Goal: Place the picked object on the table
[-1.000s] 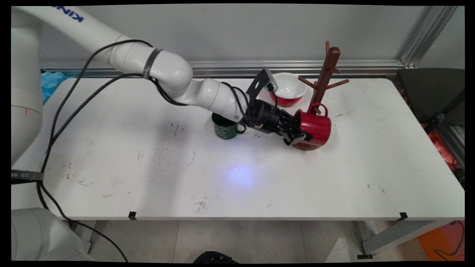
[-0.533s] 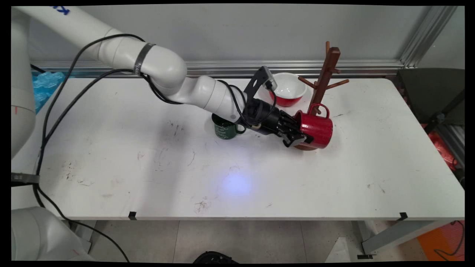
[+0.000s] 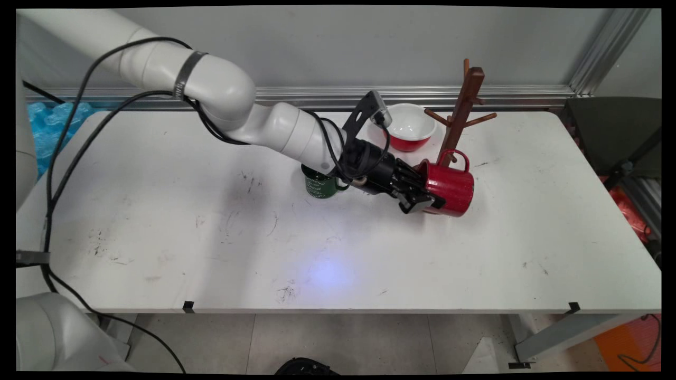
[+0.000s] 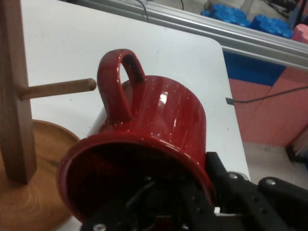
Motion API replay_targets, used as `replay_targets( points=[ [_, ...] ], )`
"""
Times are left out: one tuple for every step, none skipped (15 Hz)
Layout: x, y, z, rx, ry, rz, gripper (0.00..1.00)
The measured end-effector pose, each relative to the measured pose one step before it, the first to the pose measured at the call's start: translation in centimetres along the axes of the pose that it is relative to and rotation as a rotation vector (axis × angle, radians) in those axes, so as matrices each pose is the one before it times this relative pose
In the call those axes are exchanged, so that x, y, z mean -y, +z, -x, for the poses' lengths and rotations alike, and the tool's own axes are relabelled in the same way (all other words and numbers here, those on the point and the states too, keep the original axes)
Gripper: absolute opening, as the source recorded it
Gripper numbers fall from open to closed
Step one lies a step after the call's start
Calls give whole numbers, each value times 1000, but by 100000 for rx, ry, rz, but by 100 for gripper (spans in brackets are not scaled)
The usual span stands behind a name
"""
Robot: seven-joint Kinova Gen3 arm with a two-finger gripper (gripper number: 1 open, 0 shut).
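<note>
My black gripper [image 3: 426,196] is shut on the rim of a red speckled mug [image 3: 448,184], one finger inside the mug and one outside. The mug lies tipped on its side, its handle [image 3: 455,154] pointing up and close to the wooden mug tree [image 3: 462,105]. In the hand view the red mug [image 4: 159,130] fills the middle, its handle [image 4: 115,79] just right of a low peg [image 4: 57,88] of the mug tree [image 4: 14,96]. The tree's round base [image 4: 33,192] lies under the mug's mouth.
A dark green mug [image 3: 319,183] stands upright on the table just behind my wrist. A red bowl with a white inside [image 3: 409,126] sits at the back, left of the mug tree. The table's right edge [image 3: 607,174] runs beyond the tree.
The arm has drawn slightly left and toward the near side, and the red mug has tilted and shifted a little with the gripper, now covering the tree's base.
</note>
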Motion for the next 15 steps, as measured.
replay_targets(
  points=[
    [-230, -499, -228, 1045, 1188, 17, 0],
    [-169, -621, -197, 1316, 1407, -124, 0],
    [-93, -569, -150, 1312, 1312, -190, 0],
    [-44, -430, -85, 1013, 1038, -89, 0],
    [-17, -663, -108, 1546, 1493, -311, 0],
    [-2, -480, -62, 1174, 1147, -127, 0],
    [45, -850, -77, 2044, 1917, -371, 0],
    [106, -873, -53, 2094, 1908, -463, 0],
    [127, -881, -45, 2100, 1900, -422, 0],
    [130, -720, -57, 1679, 1556, -352, 0],
    [143, -734, -52, 1558, 1432, -404, 0],
    [84, -492, -29, 996, 894, -253, 0],
    [138, -850, -48, 1712, 1489, -381, 0],
    [121, -821, -8, 1666, 1361, -318, 0],
    [93, -650, 20, 1328, 1007, -242, 0]
  ],
)
